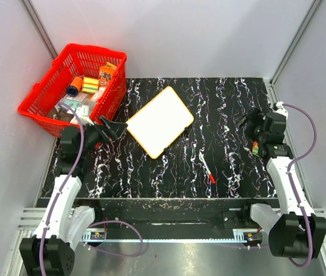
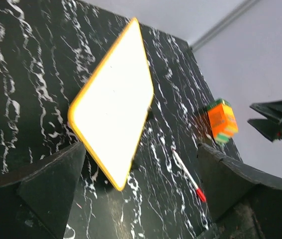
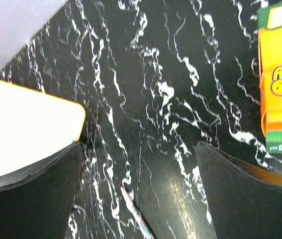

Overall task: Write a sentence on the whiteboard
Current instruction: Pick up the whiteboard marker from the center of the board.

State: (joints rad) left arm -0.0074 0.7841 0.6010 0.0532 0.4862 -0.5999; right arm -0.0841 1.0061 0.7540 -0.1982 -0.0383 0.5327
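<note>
The whiteboard (image 1: 160, 121) lies on the black marbled surface (image 1: 226, 98) directly ahead of your left pincer (image 2: 141, 148), its near corner just off the fingertips; I cannot tell if they touch. From your right pincer (image 3: 140, 145) it sits well apart, across the surface. The board's face glares plain white. The only readable writing is on an orange carton (image 3: 280, 84) beside the right pincer: purple letters starting "Ap", cut off. Both pincers stand spread wide, gripping nothing. A red-tipped marker (image 1: 207, 169) lies between them.
</note>
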